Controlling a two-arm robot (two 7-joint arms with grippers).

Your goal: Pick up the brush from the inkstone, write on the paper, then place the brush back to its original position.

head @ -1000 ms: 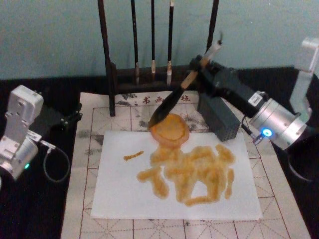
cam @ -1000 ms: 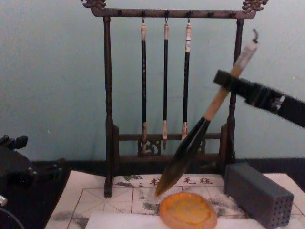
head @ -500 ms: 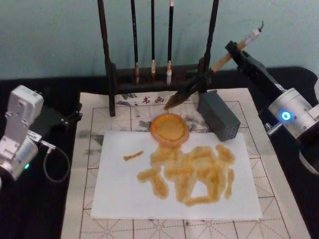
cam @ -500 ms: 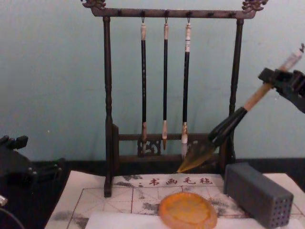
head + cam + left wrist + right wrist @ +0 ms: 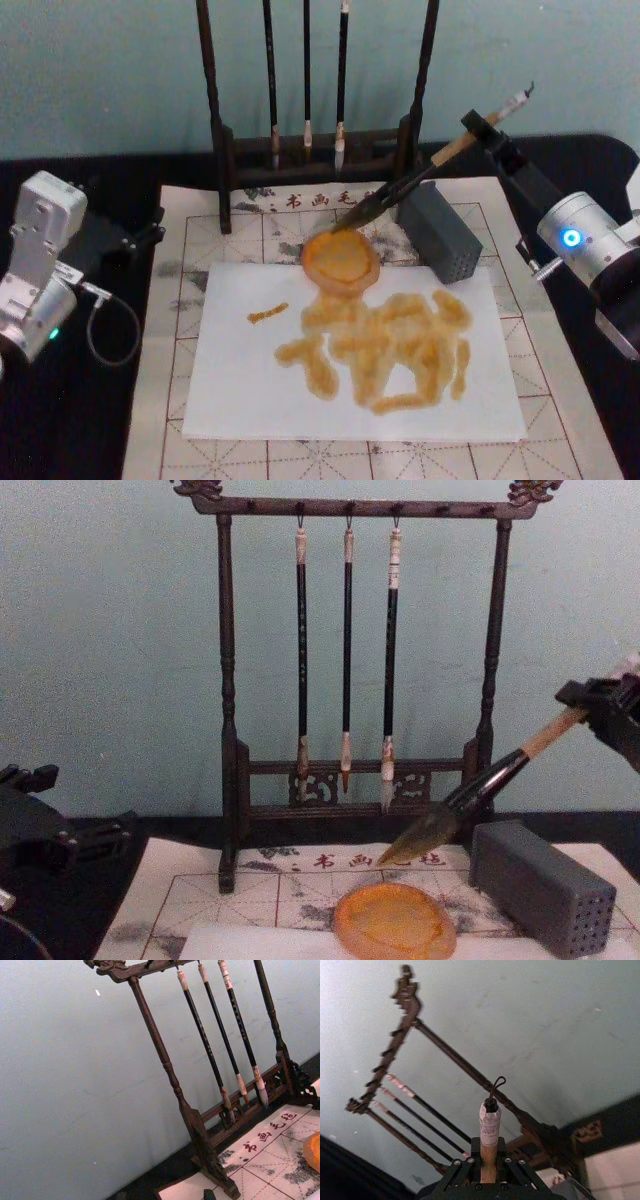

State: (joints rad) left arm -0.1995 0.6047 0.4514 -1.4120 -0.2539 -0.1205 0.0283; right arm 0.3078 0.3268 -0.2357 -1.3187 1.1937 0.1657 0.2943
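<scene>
– As far as the big items go, what lies on the worktop (image 5: 60, 440)?
– Cream grid mat (image 5: 180, 250), centre. White paper (image 5: 250, 390) on it, covered with amber strokes. Wooden rack (image 5: 228, 680) at the mat's far edge, three thin brushes (image 5: 347, 650) hanging from it.
– Smaller?
– Grey block (image 5: 440, 235) just right of the inkstone (image 5: 342, 258). The inkstone sits at the paper's far edge, overlapping it.
– Brush?
– Brush (image 5: 410, 185) tilted, tuft down and to the left, tip low over the inkstone's far rim. Chest view puts the tip above the dish, not in it. Corded end points up to the right.
– Pincers?
– Right pincer (image 5: 478, 128) clamped on the tan shaft, above and behind the block. Left pincer (image 5: 140, 238) parked at the mat's left edge; open.
</scene>
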